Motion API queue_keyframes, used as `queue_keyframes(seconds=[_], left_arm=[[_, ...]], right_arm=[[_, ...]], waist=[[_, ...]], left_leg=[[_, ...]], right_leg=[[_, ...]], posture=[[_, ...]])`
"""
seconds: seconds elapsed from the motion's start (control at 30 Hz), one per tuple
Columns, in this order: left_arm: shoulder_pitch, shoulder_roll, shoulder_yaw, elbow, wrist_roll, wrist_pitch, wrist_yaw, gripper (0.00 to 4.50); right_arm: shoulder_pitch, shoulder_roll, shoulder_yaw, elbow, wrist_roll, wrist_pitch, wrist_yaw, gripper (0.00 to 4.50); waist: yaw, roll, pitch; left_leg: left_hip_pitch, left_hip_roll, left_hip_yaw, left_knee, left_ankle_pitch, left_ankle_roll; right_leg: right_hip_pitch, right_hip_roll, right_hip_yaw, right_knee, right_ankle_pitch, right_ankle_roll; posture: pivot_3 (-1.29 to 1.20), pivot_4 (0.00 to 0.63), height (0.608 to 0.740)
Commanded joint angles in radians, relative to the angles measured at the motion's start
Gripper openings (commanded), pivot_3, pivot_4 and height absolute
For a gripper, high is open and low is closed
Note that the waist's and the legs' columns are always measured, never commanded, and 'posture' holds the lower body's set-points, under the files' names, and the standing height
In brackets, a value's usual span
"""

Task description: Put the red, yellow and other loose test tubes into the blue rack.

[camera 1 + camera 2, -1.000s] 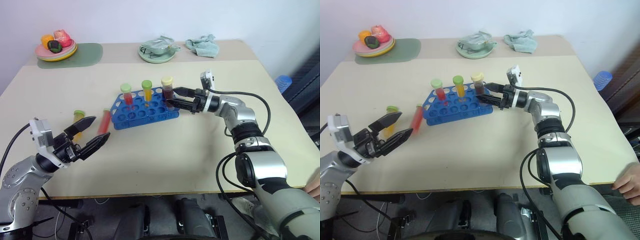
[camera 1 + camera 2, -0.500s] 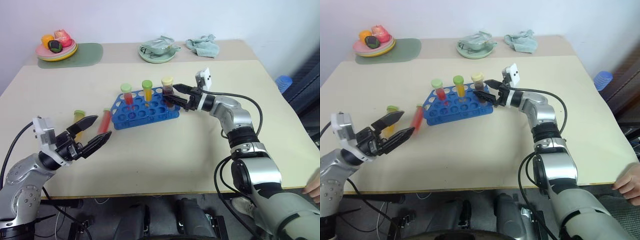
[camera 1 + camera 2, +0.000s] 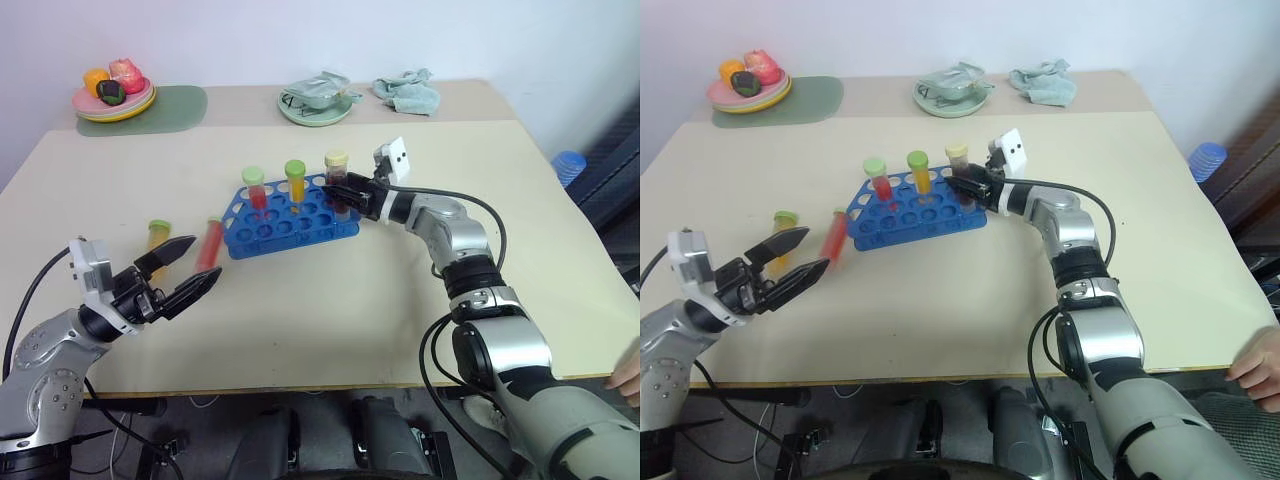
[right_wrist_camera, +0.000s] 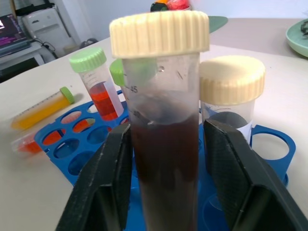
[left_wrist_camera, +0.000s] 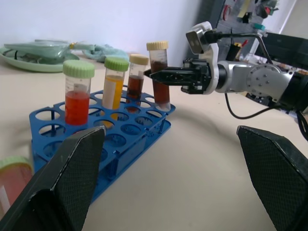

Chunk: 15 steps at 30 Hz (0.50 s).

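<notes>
The blue rack (image 3: pixel 290 222) sits mid-table with a red tube (image 3: pixel 254 190) and a yellow-orange tube (image 3: pixel 294 180), both green-capped, standing in it. At its right end my right gripper (image 3: pixel 340 194) is closing on an upright dark maroon tube (image 4: pixel 166 159) with a cream-yellow cap; a finger (image 4: pixel 108 187) is at each side. A second cream-capped tube (image 5: pixel 137 79) stands just behind it. Two loose test tubes lie on the table left of the rack, a yellow one (image 3: pixel 157 237) and a red one (image 3: pixel 209 245). My left gripper (image 3: pixel 200 263) hovers open near them, holding nothing.
At the table's back stand a plate of toy food (image 3: pixel 112 96) on a green mat (image 3: pixel 165 106), a green dish (image 3: pixel 315 103) and a teal cloth (image 3: pixel 406 90). A person's hand (image 3: pixel 630 372) shows at the right edge.
My right gripper's fingers, open around the maroon tube before, are closing on it, and the arm has edged toward the rack. The left arm has stayed put.
</notes>
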Motion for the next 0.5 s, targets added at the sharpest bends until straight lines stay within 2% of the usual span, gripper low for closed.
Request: queue_keyframes(seconds=[0.03, 0.27, 0.4, 0.5], left_arm=[[0.003, -0.002, 0.014, -0.005, -0.001, -0.022, -0.014, 4.50], [-0.001, -0.006, 0.013, 0.000, 0.002, -0.025, -0.019, 4.50], [-0.012, -0.006, 0.006, 0.009, 0.004, -0.025, -0.022, 4.50], [-0.022, -0.004, 0.001, 0.016, 0.006, -0.023, -0.023, 4.50]], right_arm=[[0.003, -0.003, -0.014, -0.041, 0.011, -0.016, -0.013, 2.22], [0.044, -0.009, -0.033, -0.094, 0.021, -0.044, -0.044, 2.22], [0.085, -0.007, -0.035, -0.145, 0.025, -0.040, -0.060, 0.96], [0.103, -0.005, -0.029, -0.179, 0.030, -0.031, -0.068, 0.96]], waist=[[0.000, 0.000, 0.000], [0.000, 0.000, 0.000], [0.000, 0.000, 0.000], [0.002, 0.000, 0.000]], left_leg=[[0.000, 0.000, 0.000, 0.000, 0.000, 0.000], [0.000, 0.000, 0.000, 0.000, 0.000, 0.000], [0.000, 0.000, 0.000, 0.000, 0.000, 0.000], [0.000, 0.000, 0.000, 0.000, 0.000, 0.000]], right_leg=[[0.000, 0.000, 0.000, 0.000, 0.000, 0.000], [0.000, 0.000, 0.000, 0.000, 0.000, 0.000], [0.000, 0.000, 0.000, 0.000, 0.000, 0.000], [0.000, 0.000, 0.000, 0.000, 0.000, 0.000]], posture=[[0.00, 0.150, 0.740], [0.00, 0.150, 0.740], [0.00, 0.150, 0.740], [0.00, 0.150, 0.740]])
